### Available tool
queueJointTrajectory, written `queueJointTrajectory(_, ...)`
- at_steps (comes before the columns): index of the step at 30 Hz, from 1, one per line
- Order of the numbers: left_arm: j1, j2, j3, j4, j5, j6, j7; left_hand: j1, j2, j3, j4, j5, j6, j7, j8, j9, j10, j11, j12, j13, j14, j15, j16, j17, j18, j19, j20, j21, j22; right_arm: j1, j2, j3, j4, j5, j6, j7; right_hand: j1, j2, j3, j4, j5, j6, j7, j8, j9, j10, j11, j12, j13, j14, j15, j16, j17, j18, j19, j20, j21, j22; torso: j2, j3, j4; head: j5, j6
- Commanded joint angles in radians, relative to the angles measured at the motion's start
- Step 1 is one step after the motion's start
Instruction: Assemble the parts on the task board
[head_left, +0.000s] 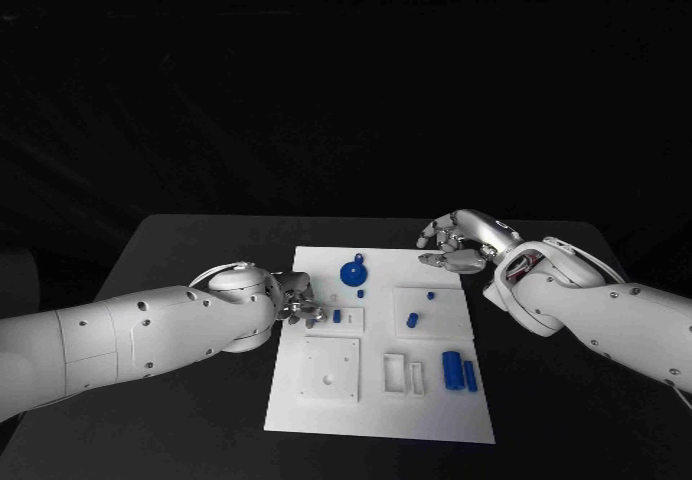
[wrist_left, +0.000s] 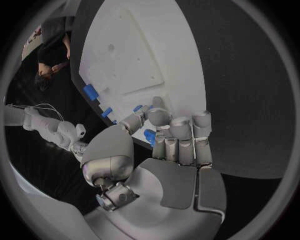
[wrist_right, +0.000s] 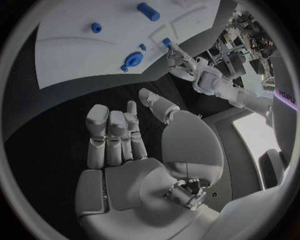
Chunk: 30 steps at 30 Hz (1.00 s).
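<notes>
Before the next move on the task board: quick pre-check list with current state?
1. Left hand at the task board's left edge, fingertips by a small blue part: ok.
2. Left hand actually holding that part: cannot tell.
3. Right hand off the board's far right corner, holding nothing, fingers loosely curled: ok.
4. Blue round part lying free on the board: ok.
5. Two blue cylinders side by side near the right edge, untouched: ok.
</notes>
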Motion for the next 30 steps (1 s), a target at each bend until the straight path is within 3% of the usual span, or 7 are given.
queueJointTrajectory(1,-0.005,0.001,-0.004,-0.004,-0.003,0.012,-0.014,-0.01,-0.04,-0.003,0.028,-0.001,-0.013,0.002,-0.007,-0.004,-0.007,0.003,0.003,0.001,-0.001,-0.008,0.003,0.001,0.008,0.009,-0.143,-0.007,0.001,0.0,0.001,0.0,0.001,0.0,0.007,0.003,-0.002,-0.01,-0.004,0.005,0.006,0.007,0.01,-0.006,0.001,-0.008,-0.002,-0.003,-0.002,0.003,-0.004,-0.004,0.002,0.098,0.0,-0.01,-0.006,0.014,0.0,0.0006,-0.0002,0.0,0.0)
queueJointTrajectory(5,-0.005,0.0,-0.004,-0.006,-0.002,0.006,-0.013,-0.002,-0.088,0.004,0.071,-0.001,-0.016,0.004,-0.017,-0.006,-0.006,0.004,0.002,0.002,-0.002,-0.01,0.002,0.001,0.012,0.011,-0.144,-0.007,0.002,0.0,0.001,0.0,0.001,0.0,0.007,0.003,-0.002,-0.011,-0.004,0.005,0.006,0.006,0.01,-0.007,0.001,-0.009,-0.002,-0.003,-0.002,0.003,-0.003,-0.004,0.002,0.098,0.0,-0.01,-0.006,0.014,0.0,0.0006,-0.0001,-0.001,0.0)
queueJointTrajectory(15,-0.005,-0.001,-0.004,-0.01,-0.002,-0.01,-0.016,0.013,-0.114,0.006,0.101,-0.001,-0.018,0.006,-0.024,-0.006,-0.005,0.006,0.001,0.002,-0.003,-0.009,0.002,0.002,0.013,0.011,-0.144,-0.007,0.004,0.0,0.0,0.0,0.002,0.0,0.007,0.002,-0.001,-0.011,-0.005,0.005,0.007,0.005,0.011,-0.008,0.001,-0.009,-0.002,-0.003,-0.002,0.003,-0.003,-0.004,0.002,0.098,0.0,-0.01,-0.006,0.014,0.0,0.001,-0.0006,-0.001,0.0)
queueJointTrajectory(18,-0.005,-0.003,-0.003,-0.014,-0.002,-0.014,-0.019,0.018,-0.134,0.01,0.123,-0.001,-0.018,0.007,-0.027,-0.006,-0.005,0.007,0.0,0.003,-0.003,-0.009,0.002,0.002,0.014,0.012,-0.144,-0.008,0.004,0.0,0.0,0.0,0.003,0.0,0.007,0.002,-0.001,-0.011,-0.005,0.005,0.007,0.005,0.011,-0.008,0.001,-0.009,-0.001,-0.003,-0.002,0.003,-0.003,-0.004,0.002,0.098,0.0,-0.01,-0.006,0.014,0.0,0.0008,-0.0004,-0.002,0.001)
queueJointTrajectory(21,-0.005,-0.005,-0.003,-0.015,-0.002,-0.027,-0.019,0.023,-0.171,0.016,0.154,-0.001,-0.021,0.008,-0.031,-0.006,-0.004,0.008,-0.001,0.003,-0.003,-0.009,0.001,0.002,0.015,0.014,-0.144,-0.008,0.004,0.0,0.0,0.0,0.002,0.0,0.007,0.002,-0.001,-0.011,-0.005,0.005,0.007,0.005,0.011,-0.008,0.001,-0.009,-0.001,-0.003,-0.002,0.003,-0.003,-0.004,0.002,0.098,0.0,-0.01,-0.006,0.014,0.0,0.0007,-0.0007,-0.002,-0.001)
queueJointTrajectory(23,-0.005,-0.008,-0.003,-0.014,-0.002,-0.038,-0.018,0.02,-0.212,0.02,0.186,-0.001,-0.026,0.01,-0.036,-0.006,-0.003,0.01,-0.002,0.002,-0.003,-0.008,0.0,0.002,0.015,0.016,-0.144,-0.009,0.003,0.0,0.0,0.0,0.002,0.0,0.006,0.002,-0.001,-0.012,-0.005,0.005,0.008,0.004,0.011,-0.008,0.001,-0.009,-0.001,-0.003,-0.002,0.003,-0.003,-0.004,0.002,0.098,0.0,-0.01,-0.007,0.014,0.0,0.0006,-0.0007,-0.002,0.0)
queueJointTrajectory(30,-0.005,-0.015,-0.002,-0.013,0.011,-0.066,-0.011,-0.001,-0.242,-0.044,0.206,-0.001,-0.046,0.017,-0.05,-0.007,-0.005,0.016,-0.005,0.003,-0.007,-0.004,-0.001,0.001,0.014,0.01,-0.142,-0.009,0.006,0.0,0.0,0.0,0.001,0.001,0.006,0.002,-0.001,-0.013,-0.006,0.005,0.008,0.004,0.011,-0.009,0.001,-0.009,-0.001,-0.003,-0.002,0.003,-0.003,-0.004,0.002,0.098,0.0,-0.01,-0.007,0.014,-0.001,0.0004,-0.0006,-0.002,0.001)
